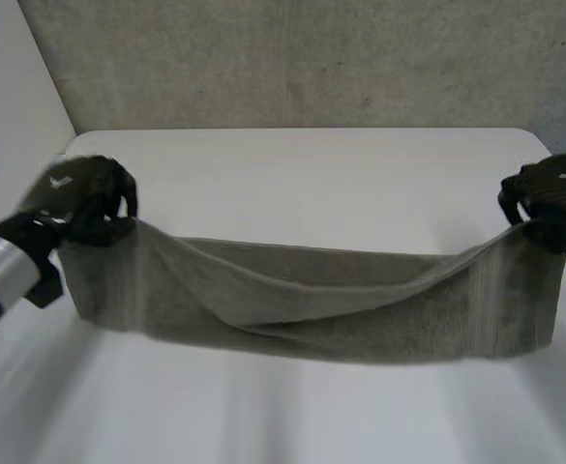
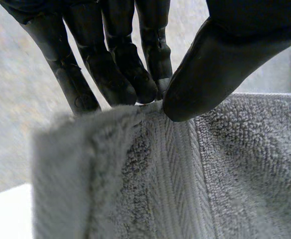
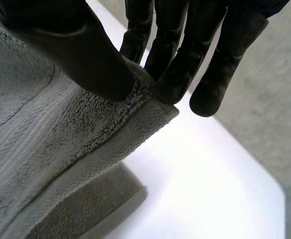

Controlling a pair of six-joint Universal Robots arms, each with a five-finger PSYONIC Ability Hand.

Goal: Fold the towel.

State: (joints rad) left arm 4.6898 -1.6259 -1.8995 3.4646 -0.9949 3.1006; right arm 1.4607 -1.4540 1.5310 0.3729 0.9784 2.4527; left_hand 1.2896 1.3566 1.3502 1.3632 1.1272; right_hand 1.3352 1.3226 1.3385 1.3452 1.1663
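**White table, one towel**

A white table [image 1: 302, 164] fills the middle and lower frame, its far edge meeting a grey wall [image 1: 312, 58] at the top. A grey towel [image 1: 312, 309] stretches across the centre, its lower edge seemingly resting on the tabletop and its upper corners raised.

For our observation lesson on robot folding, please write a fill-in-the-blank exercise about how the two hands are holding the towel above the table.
1. The left hand and the right hand each pinch the towel between the fingers and the ___.
2. The hands hold the towel at its two upper ___.
3. The towel's top edge hangs lowest in the ___.
4. The table is ___ in colour.

Missing words: thumb; corners; middle; white.
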